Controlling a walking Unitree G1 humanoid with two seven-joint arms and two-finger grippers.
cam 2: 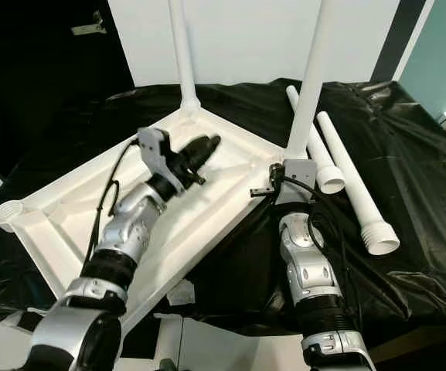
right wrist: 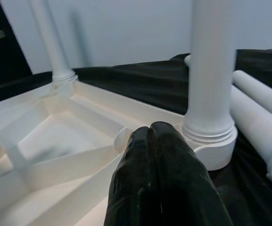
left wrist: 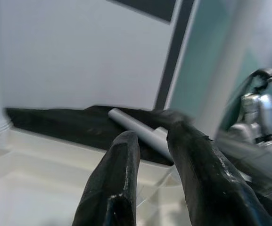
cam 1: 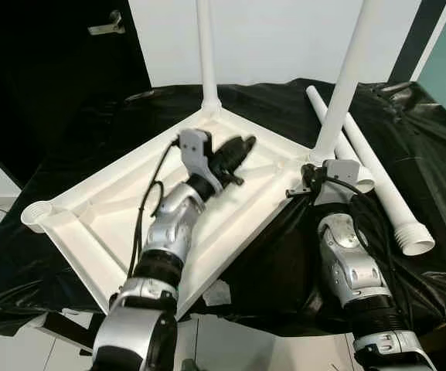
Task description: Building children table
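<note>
The white table top (cam 1: 107, 224) lies upside down on a black cloth. Two white legs stand upright in its corner sockets, one at the far corner (cam 1: 205, 54) and one at the right corner (cam 1: 345, 85). Two loose legs (cam 1: 389, 197) lie on the cloth to the right. The socket at the left corner (cam 1: 37, 213) holds nothing. My left gripper (cam 1: 242, 147) hovers over the middle of the underside, its fingers (left wrist: 119, 165) a narrow gap apart with nothing between them. My right gripper (right wrist: 150, 134) is shut and empty, just beside the base of the right-corner leg (right wrist: 210, 127).
The black cloth (cam 1: 431, 147) covers a low surface that drops off at the front edge. A white wall stands behind, with a dark door (cam 1: 45, 62) at the back left. A scrap of paper (cam 1: 216, 292) sits at the front edge.
</note>
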